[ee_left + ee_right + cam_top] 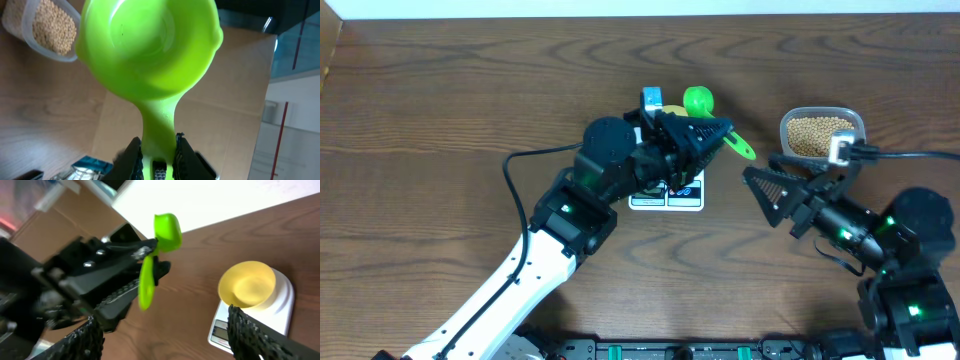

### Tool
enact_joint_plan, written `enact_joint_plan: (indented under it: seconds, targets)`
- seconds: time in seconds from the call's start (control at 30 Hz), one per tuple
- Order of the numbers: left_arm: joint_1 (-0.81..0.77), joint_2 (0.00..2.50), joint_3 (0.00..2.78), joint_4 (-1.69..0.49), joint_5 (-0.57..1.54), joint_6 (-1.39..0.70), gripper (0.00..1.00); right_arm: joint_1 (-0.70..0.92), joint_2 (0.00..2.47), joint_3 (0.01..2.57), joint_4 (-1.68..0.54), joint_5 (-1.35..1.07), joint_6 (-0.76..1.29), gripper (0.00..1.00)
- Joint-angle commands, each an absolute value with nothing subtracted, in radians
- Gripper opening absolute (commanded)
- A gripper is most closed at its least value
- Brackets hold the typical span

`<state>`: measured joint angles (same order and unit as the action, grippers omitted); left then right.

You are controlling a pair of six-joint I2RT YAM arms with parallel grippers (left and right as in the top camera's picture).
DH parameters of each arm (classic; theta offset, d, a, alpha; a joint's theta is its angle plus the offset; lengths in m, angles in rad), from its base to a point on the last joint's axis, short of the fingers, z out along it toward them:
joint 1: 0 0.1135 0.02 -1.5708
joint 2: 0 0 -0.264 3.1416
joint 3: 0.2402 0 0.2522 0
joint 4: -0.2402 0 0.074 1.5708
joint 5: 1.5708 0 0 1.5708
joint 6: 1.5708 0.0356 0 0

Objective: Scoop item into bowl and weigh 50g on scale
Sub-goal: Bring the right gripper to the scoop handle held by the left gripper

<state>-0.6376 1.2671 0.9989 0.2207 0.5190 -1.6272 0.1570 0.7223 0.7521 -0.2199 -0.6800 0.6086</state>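
While the left gripper [157, 146] clamps the scoop [150, 45] by its handle, raised above the table [440, 100], the right gripper [775, 187] hangs released, jaws wide with nothing between them. The beans [818, 136] lie in the tub [861, 125] just beside the right gripper. The bowl [247, 285] sits on the scale [282, 302], which seems to lie mostly under the left arm [560, 220]; its display [220, 330] is too blurred to read.
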Motion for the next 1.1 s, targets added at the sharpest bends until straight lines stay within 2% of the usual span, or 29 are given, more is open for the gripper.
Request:
enact_joint_plan:
  seconds: [0.0, 0.1, 0.2, 0.3, 0.43, 0.53, 1.07]
  targets:
    - [-0.654, 1.267, 1.017, 0.218, 0.503, -1.628, 0.08, 0.185, 0.741, 0.793, -0.221, -0.643, 0.529, 0.72]
    - [-0.654, 1.275, 1.017, 0.192, 0.503, -1.613, 0.08, 0.205, 0.759, 0.82, -0.221, -0.64, 0.519, 0.61]
    - [-0.654, 1.277, 1.017, 0.158, 0.504, -1.613, 0.08, 0.223, 0.778, 0.837, -0.224, -0.636, 0.493, 0.6]
    - [-0.665, 1.277, 1.017, 0.159, 0.503, -1.61, 0.08, 0.238, 0.799, 0.839, -0.224, -0.634, 0.49, 0.53]
    - [-0.673, 1.277, 1.017, 0.159, 0.503, -1.61, 0.08, 0.256, 0.836, 0.839, -0.224, -0.633, 0.488, 0.52]
    - [-0.673, 1.277, 1.017, 0.159, 0.503, -1.61, 0.08, 0.257, 0.844, 0.839, -0.224, -0.626, 0.476, 0.44]
    - [-0.673, 1.277, 1.017, 0.159, 0.503, -1.61, 0.08, 0.257, 0.844, 0.839, -0.225, -0.582, 0.447, 0.16]
